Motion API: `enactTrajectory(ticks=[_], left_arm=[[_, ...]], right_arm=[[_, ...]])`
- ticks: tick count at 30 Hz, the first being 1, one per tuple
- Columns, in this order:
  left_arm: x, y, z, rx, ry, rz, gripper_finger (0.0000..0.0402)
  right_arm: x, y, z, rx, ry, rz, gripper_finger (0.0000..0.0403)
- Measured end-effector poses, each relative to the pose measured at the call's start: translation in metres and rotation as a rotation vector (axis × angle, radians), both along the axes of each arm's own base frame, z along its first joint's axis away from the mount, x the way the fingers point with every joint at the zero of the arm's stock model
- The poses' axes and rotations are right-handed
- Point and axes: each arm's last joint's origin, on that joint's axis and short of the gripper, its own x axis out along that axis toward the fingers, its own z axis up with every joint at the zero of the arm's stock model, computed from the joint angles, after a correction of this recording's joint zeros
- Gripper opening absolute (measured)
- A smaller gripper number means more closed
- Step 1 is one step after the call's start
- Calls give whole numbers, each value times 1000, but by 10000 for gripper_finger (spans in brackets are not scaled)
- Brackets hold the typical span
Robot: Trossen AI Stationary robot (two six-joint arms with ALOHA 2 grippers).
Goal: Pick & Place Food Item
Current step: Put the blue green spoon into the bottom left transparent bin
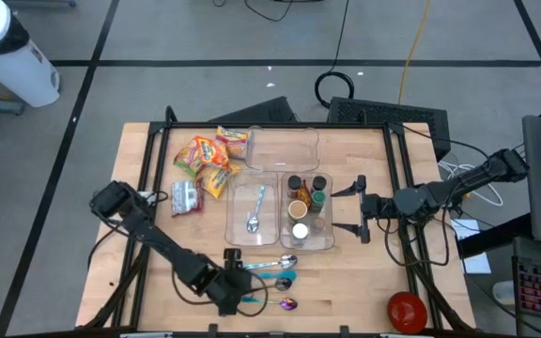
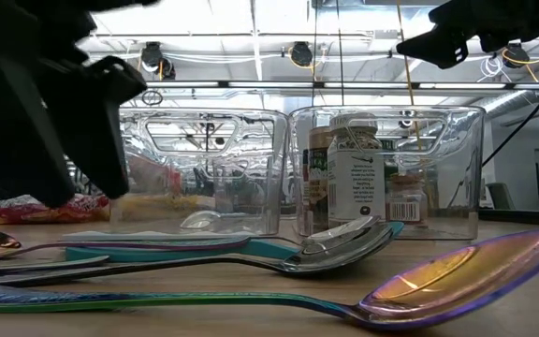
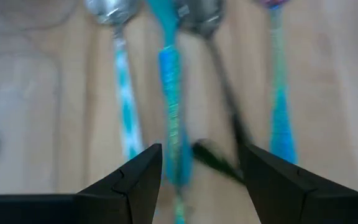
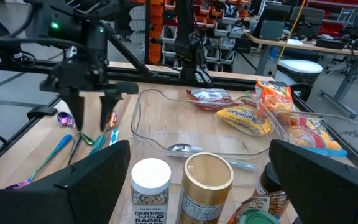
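step: left gripper (image 1: 236,272) fingers apart above spoons (image 1: 275,270) | right gripper (image 1: 360,207) wide apart beside bin (image 1: 330,239) | next: descend, close on one handle

High view straight down over whole tabletop (image 1: 364,282). Low view at surface level, close behind spoons (image 2: 344,245), facing clear bins (image 2: 386,168). Left wrist view looks down, close on spoons; right one forward, close on bins.

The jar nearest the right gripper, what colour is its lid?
Green; the lid shows whole in the high view.
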Motion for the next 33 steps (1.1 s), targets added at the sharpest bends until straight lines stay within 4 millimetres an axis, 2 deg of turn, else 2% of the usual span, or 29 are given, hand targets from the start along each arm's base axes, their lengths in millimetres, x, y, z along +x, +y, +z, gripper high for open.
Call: enactTrajectory(ticks=[6, 17, 22, 26, 33], left_arm=[[0, 8, -3, 17, 33, 68, 223], [7, 9, -24, -17, 103, 112, 223], [8, 7, -25, -64, 113, 100, 223], [10, 1, -24, -138, 126, 6, 223], [11, 6, -21, -72, 88, 11, 223]], right_arm=[[0, 0, 0, 0, 1, 0, 380], [0, 0, 0, 0, 1, 1, 380], [0, 0, 0, 0, 0, 1, 380], [0, 0, 0, 0, 0, 1, 380], [0, 0, 0, 0, 1, 1, 380]])
